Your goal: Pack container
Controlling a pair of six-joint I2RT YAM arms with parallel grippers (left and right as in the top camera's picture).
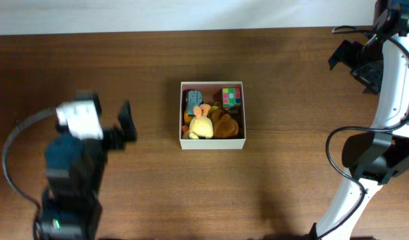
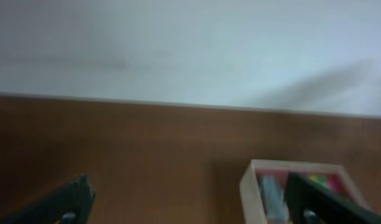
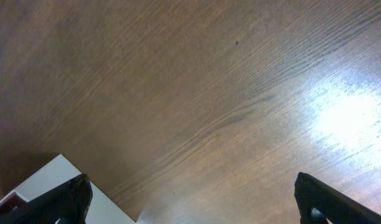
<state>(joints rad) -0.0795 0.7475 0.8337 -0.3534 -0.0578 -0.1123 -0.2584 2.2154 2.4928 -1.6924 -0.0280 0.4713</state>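
Observation:
The container (image 1: 213, 143) is a square cream-walled box with a reddish-brown inside, at the middle of the table. In it lie a yellow plush (image 1: 201, 125), a brown plush (image 1: 225, 125), a colourful cube (image 1: 231, 97) and a grey-blue toy (image 1: 193, 100). My left gripper (image 1: 129, 123) is open and empty, to the left of the container and apart from it. In the left wrist view its fingers (image 2: 190, 202) are spread wide, and the container (image 2: 249, 186) shows at the lower right. My right gripper (image 1: 344, 57) is open and empty at the far right back; its fingers (image 3: 190, 202) hang over bare wood.
The brown wooden table (image 1: 91, 67) ends at a white wall (image 2: 190, 50) at the back. A corner of the container shows in the right wrist view. The right arm's white links (image 1: 391, 100) stand at the right side.

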